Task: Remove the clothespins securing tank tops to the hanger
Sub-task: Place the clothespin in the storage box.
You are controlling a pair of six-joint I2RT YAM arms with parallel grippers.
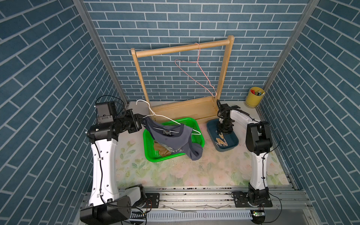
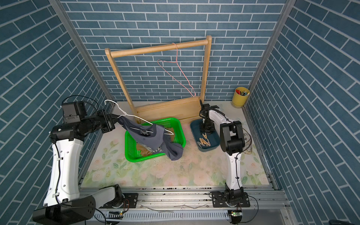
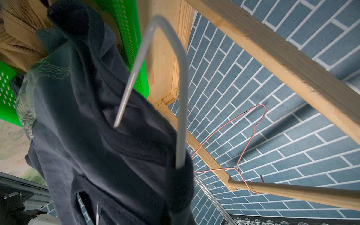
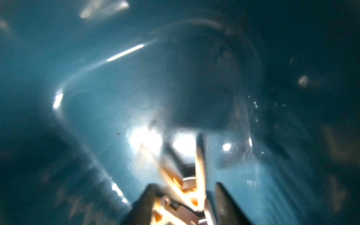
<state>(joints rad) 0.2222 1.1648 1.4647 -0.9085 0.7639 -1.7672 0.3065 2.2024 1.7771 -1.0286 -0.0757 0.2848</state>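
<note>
In both top views my left gripper [image 1: 140, 118] [image 2: 115, 118] is shut on the end of a white hanger [image 1: 155, 115], over the strap of the dark grey-blue tank top [image 1: 171, 139] draped on it. The top sags into the green basket [image 1: 146, 140], and in the left wrist view its cloth [image 3: 97, 136] hides the jaws. The tan tank top [image 1: 163, 153] lies in the basket. My right gripper [image 1: 224, 132] [image 4: 185, 185] points down into the blue tray [image 1: 211, 126], open, with a clothespin [image 4: 199, 161] loose between its fingers. Several clothespins [image 1: 222, 142] lie in the tray.
A wooden rack [image 1: 183, 46] stands at the back with a bare pink wire hanger [image 1: 198, 64] on its rail. A yellow cup [image 1: 255, 97] of pens sits in the back right corner. A floral mat [image 1: 194, 171] covers the table.
</note>
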